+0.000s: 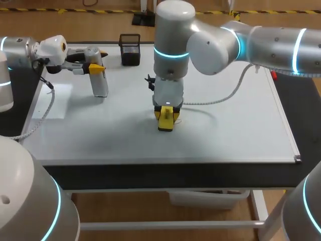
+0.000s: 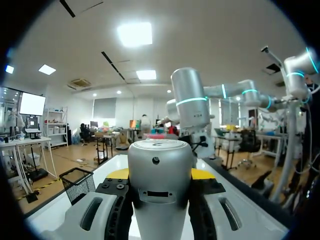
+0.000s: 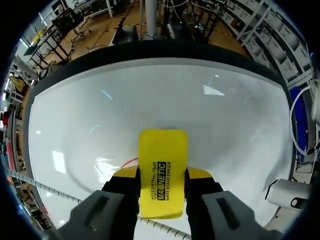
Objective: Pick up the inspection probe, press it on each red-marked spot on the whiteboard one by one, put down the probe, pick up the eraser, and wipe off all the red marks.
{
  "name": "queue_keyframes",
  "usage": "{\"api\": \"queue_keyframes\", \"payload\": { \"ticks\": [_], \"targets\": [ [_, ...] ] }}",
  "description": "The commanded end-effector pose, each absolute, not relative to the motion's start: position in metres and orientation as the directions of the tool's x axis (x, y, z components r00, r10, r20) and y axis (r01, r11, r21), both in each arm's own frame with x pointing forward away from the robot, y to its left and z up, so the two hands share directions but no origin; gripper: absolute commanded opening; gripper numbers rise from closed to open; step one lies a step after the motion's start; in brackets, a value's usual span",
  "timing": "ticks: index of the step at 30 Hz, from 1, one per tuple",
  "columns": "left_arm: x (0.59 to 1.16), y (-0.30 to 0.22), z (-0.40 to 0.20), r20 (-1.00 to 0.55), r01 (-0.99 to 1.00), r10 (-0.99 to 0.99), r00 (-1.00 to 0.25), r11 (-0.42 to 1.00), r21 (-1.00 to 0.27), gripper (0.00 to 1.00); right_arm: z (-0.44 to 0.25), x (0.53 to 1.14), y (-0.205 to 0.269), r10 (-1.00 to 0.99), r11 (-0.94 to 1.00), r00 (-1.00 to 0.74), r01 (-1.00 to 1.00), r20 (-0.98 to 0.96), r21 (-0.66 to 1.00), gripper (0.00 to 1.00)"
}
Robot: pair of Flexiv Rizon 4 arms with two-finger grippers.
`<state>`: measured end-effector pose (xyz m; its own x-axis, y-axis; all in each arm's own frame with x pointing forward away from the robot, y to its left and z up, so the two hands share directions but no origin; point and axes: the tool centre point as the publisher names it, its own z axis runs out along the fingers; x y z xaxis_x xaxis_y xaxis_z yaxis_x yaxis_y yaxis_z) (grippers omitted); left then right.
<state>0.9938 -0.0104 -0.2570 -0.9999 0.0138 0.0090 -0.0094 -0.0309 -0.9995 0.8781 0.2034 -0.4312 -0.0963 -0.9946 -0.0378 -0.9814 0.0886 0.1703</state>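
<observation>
My right gripper [image 3: 162,176] is clamped on the yellow eraser [image 3: 162,150], which sits down on the whiteboard [image 1: 235,135] near its middle. A thin red mark [image 3: 126,163] shows just beside the eraser. Farther back, toward the board's left side, my left gripper [image 2: 161,175] is closed on the probe [image 1: 100,83], a yellow tip on either side, holding it roughly upright over the board. Beyond that, a black mesh basket [image 1: 130,49] stands at the rear edge.

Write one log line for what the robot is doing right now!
left gripper: shut on probe, upright at whiteboard left | right gripper: shut on eraser | red mark: beside eraser | stage: erasing
</observation>
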Motion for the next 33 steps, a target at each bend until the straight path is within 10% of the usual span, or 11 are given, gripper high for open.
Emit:
{"api": "queue_keyframes", "payload": {
  "ticks": [1,33],
  "targets": [
    [0.993,-0.011,-0.256,0.006,-0.007,0.012,-1.000,-0.031,-1.000,0.00,-0.436,0.879,0.202,-0.995,0.087,-0.095,-0.982,-0.038,0.167,0.00],
    [0.993,-0.011,-0.256,0.006,-0.007,0.012,-1.000,-0.031,-1.000,0.00,-0.437,0.857,0.146,-0.980,0.192,-0.198,-0.968,-0.022,0.159,0.00]
  ]
}}
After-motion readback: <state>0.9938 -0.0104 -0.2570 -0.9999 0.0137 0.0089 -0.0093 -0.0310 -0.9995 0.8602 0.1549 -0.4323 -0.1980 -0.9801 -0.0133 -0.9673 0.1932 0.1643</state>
